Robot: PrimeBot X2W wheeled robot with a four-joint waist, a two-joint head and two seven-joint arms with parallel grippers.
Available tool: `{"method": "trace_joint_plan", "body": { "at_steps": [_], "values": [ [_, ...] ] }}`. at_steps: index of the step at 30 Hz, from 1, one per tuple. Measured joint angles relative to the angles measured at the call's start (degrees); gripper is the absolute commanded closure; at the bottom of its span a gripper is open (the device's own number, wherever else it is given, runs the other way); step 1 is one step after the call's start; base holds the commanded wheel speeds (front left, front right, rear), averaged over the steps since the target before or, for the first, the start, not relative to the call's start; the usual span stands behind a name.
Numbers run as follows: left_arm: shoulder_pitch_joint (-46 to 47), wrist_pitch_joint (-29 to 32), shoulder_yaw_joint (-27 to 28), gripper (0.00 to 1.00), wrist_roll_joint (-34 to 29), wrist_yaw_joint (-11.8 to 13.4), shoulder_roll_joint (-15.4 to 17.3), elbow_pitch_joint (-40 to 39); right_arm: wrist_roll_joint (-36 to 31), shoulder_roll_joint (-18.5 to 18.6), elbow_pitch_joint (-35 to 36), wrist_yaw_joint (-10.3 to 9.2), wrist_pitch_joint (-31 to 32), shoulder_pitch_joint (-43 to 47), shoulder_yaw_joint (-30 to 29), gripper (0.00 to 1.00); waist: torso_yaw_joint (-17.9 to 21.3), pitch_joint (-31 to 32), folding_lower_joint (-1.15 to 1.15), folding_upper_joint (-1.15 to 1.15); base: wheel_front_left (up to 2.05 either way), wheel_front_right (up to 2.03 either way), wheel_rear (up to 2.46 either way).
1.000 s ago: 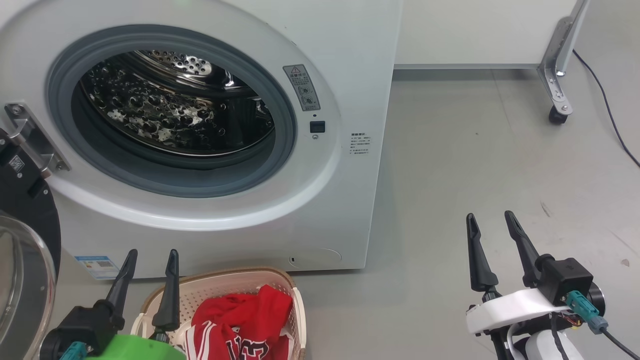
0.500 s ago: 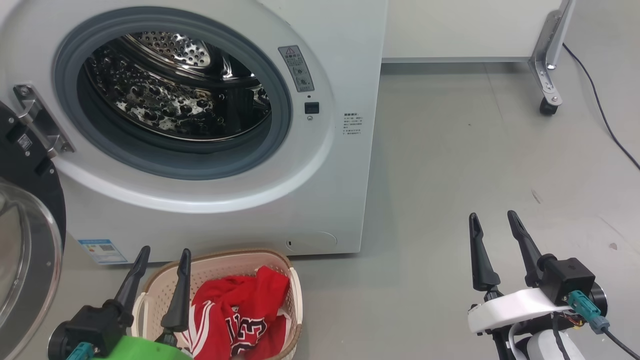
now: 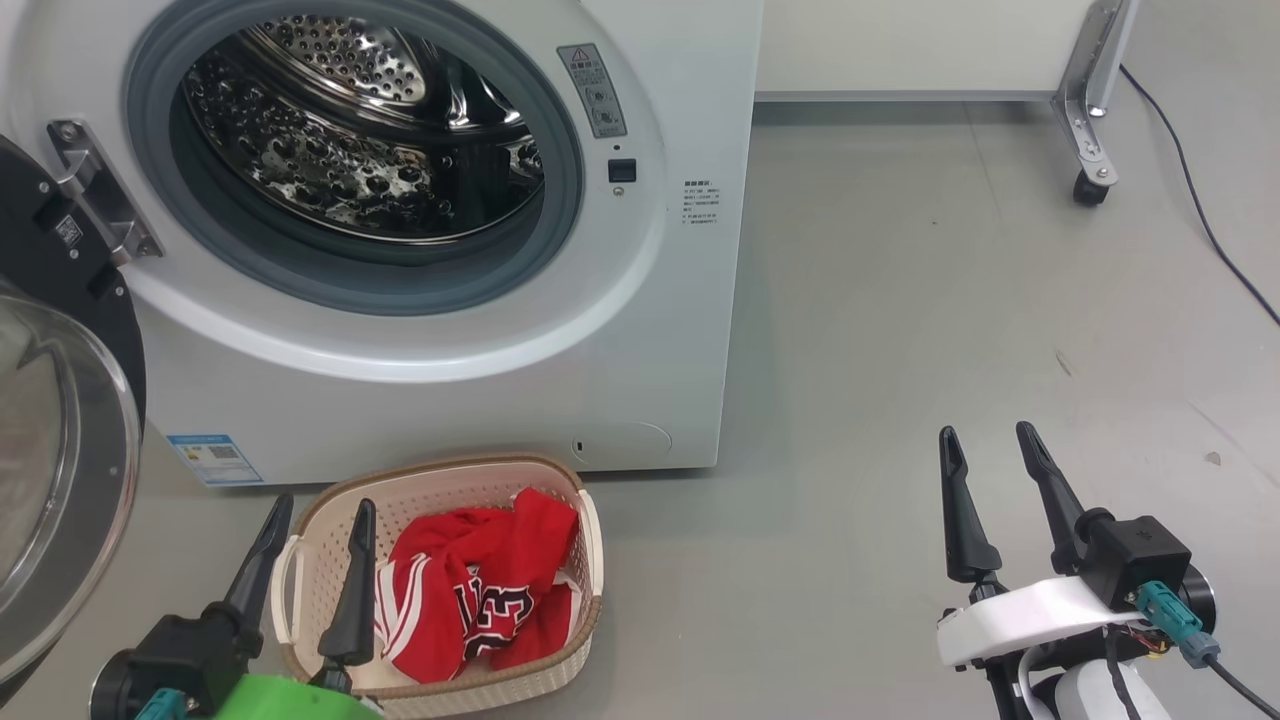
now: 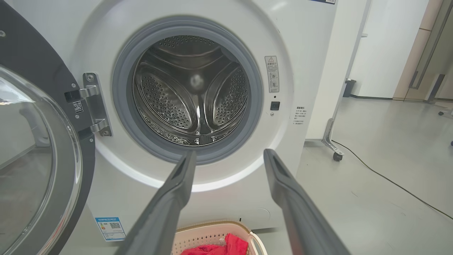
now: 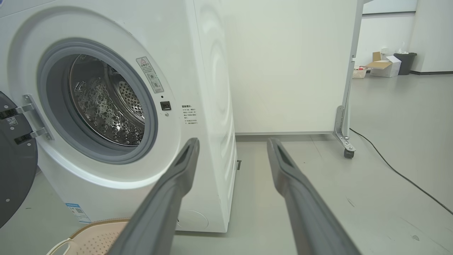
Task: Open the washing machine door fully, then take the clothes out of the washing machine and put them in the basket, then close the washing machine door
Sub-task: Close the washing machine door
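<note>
As the view is pulling back, clothes are lying in the basket, left pincer and right pincer gaping wide; door is awaiting closing.

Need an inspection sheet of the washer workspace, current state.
surface: grey floor, smooth, few small marks.
job's things: washing machine empty inside; washing machine door swung open at left; clothes in basket before the machine.
clutter: cardboard boxes and dark bin, far off by a wall.
end effectors: left end effector open, empty, near basket; right end effector open, empty, over floor.
cables: black cable across floor at right.
surroundings: white panel on castered frame beside machine.
</note>
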State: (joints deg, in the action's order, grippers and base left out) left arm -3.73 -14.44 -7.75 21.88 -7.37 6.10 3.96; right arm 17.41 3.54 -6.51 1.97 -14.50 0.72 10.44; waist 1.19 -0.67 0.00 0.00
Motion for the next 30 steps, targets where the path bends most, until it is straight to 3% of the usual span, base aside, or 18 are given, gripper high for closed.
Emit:
{"method": "trace_joint_plan", "body": {
  "at_steps": [30],
  "values": [
    [-0.08, 0.0, 0.54, 0.0, -0.32, 0.0, -0.15, -0.76, -0.85, -0.27, 0.08, 0.48, 0.0, -0.04, 0.35, 0.0, -0.56, -2.14, 0.0, 0.0, -0.39, 0.43, -0.04]
  ]
}}
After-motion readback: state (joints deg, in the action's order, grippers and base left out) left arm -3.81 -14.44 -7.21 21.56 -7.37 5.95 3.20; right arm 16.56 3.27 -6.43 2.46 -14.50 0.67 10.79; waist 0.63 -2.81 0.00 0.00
